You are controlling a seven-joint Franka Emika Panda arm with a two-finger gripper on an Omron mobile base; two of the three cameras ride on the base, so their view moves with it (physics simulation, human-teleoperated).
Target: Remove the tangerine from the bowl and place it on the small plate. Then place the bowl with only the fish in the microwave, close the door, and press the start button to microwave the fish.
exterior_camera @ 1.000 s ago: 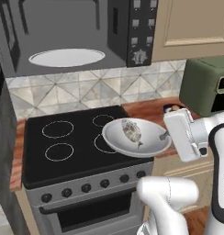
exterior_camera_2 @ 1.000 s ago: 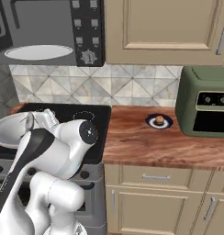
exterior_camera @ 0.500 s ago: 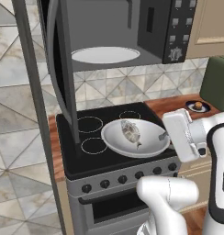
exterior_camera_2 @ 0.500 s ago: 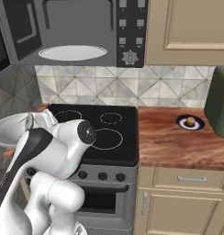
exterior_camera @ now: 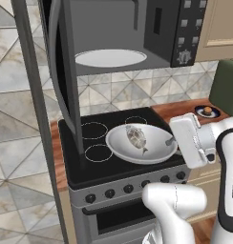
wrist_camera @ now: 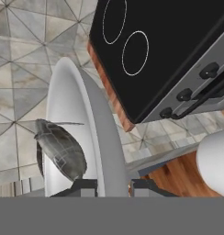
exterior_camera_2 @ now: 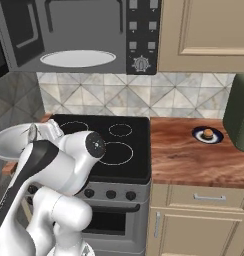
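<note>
Bowl (exterior_camera: 146,146) held up in the air by its rim, over the front of the black stove (exterior_camera: 118,145), with only the fish (exterior_camera: 136,136) lying in it. Gripper (exterior_camera: 172,141) pinched narrow on the rim at the bowl's right side; in the hand view one finger on each face of the rim. Tangerine (exterior_camera_2: 208,133) already on the small plate (exterior_camera_2: 208,135), off on the wooden counter (exterior_camera_2: 194,160) and well apart from the bowl. Microwave (exterior_camera: 137,33) above the stove, door (exterior_camera: 61,76) swung open at the left, white turntable (exterior_camera: 110,57) bare inside.

To do well, probably: keep the bowl level so the fish stays put, lift above the cavity floor, go in straight, clear of the door edge, set down centred on the turntable.
</note>
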